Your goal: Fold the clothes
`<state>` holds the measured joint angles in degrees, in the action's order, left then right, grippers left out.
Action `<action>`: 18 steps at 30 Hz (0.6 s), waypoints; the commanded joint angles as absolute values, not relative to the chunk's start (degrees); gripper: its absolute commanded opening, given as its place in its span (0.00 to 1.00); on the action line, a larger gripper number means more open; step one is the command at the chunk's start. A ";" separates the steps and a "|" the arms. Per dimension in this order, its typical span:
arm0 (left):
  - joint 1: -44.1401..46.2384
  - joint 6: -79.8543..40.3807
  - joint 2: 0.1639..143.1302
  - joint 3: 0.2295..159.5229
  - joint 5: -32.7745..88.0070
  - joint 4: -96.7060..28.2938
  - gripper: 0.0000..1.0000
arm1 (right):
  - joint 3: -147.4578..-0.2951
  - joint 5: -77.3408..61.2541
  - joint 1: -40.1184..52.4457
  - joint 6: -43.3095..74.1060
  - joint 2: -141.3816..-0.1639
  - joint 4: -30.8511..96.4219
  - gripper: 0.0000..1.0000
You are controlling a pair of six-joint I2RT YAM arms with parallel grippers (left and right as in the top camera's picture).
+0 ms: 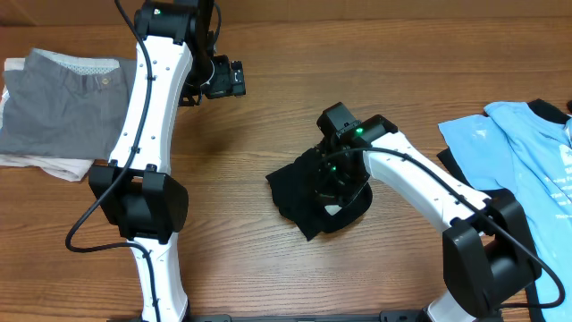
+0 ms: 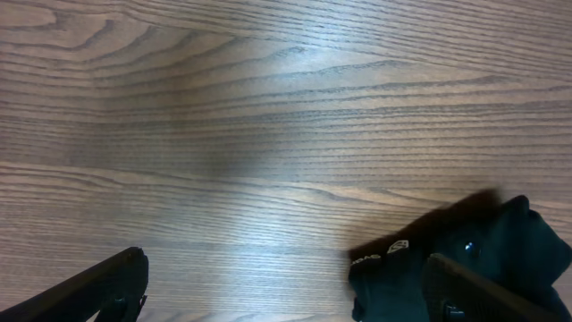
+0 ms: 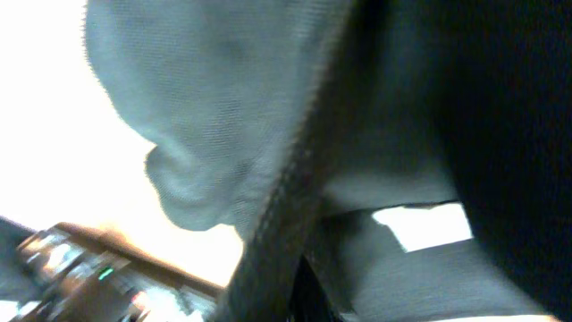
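- the black shirt (image 1: 299, 192) is lying bunched at the table (image 1: 268, 268) centre, showing no clear long axis.
- the right hand (image 1: 331, 179) is sitting nearer, buried in it; its grip state cannot be told.
- the left hand (image 1: 234, 79) is hovering released, up-left of the shirt in the overhead view, well apart.

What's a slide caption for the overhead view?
Right gripper down in the bunched black shirt mid-table, left gripper hovers apart; grey clothes left, light blue shirt right.
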<state>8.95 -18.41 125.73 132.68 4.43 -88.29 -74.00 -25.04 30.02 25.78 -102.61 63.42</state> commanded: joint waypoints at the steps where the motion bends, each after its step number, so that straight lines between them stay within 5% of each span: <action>1: 9.02 -17.78 126.30 132.38 3.97 -88.23 1.00 | -76.16 -36.80 29.93 25.93 -101.89 64.49 0.04; 14: 9.02 -17.78 126.30 132.38 3.99 -88.23 1.00 | -76.16 -38.72 29.93 25.02 -101.89 72.77 0.04; 18: 9.02 -17.78 126.30 132.38 3.97 -88.27 1.00 | -76.14 -37.69 29.95 21.87 -101.89 77.08 0.20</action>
